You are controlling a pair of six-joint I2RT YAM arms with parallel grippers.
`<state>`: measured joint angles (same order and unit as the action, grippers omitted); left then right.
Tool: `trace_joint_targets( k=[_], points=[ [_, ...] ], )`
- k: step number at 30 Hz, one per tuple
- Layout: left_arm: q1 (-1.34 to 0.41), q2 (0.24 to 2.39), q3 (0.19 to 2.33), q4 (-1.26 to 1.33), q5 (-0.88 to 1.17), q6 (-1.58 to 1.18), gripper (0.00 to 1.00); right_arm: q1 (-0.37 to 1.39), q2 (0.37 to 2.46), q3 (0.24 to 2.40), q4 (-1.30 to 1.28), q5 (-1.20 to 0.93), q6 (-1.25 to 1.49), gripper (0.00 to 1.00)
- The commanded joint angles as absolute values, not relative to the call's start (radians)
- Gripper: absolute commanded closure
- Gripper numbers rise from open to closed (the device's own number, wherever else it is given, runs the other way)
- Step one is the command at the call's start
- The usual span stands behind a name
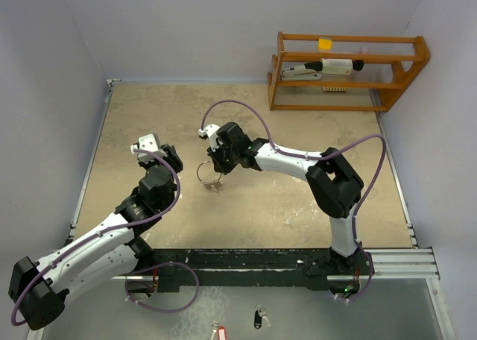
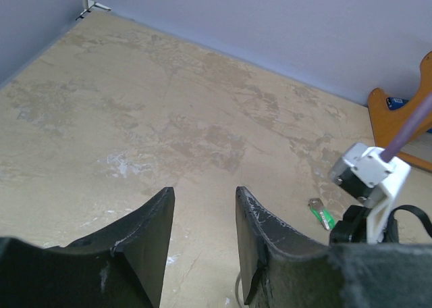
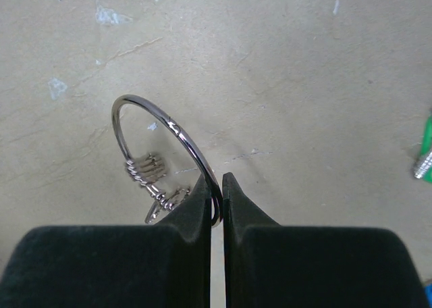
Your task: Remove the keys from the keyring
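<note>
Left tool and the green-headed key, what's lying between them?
Nothing: in the left wrist view, only bare tabletop separates the left tool from the green-headed key.

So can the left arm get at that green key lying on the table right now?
Probably not. The green key lies on bare table ahead and to the right of the open left pincer, nothing between them. The right arm's wrist hangs over it, so room looks tight.

We list the left arm [image 1: 89,247] and the right arm [image 1: 287,159]: white link shells, black joint housings. Lilac cables [image 1: 238,101] loop outside each. A white bracket [image 2: 370,173] caps each wrist. Jaws: matte black wedges, inner edges scuffed pale.
</note>
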<state>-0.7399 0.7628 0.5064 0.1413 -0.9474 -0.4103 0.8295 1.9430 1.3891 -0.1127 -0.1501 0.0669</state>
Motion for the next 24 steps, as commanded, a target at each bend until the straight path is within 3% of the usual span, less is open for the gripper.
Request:
trace_joint_targets(
  k=[1, 2, 7, 10, 17, 24],
  points=[
    [-0.736, 0.781, 0.507, 0.183, -0.932, -0.444, 0.61, 0.834, 1.986, 1.462, -0.101, -0.184, 0.085, 0.90],
    [-0.736, 0.784, 0.505, 0.187, -0.929, -0.446, 0.61, 0.834, 2.000, 1.472, -0.102, -0.180, 0.087, 0.82],
    [-0.736, 0.790, 0.507, 0.189, -0.920, -0.449, 0.61, 0.833, 2.054, 1.515, -0.104, -0.155, 0.085, 0.64],
    [-0.736, 0.783, 0.506, 0.182, -0.923, -0.450, 0.61, 0.834, 2.043, 1.509, -0.104, -0.140, 0.073, 0.47],
    [-0.736, 0.787, 0.521, 0.172, -0.923, -0.439, 0.59, 0.835, 1.846, 1.425, -0.062, -0.064, 0.022, 0.40],
    [-0.736, 0.830, 0.580, 0.153, -0.945, -0.422, 0.46, 0.825, 1.546, 1.238, 0.037, 0.203, -0.033, 0.27]
  ],
)
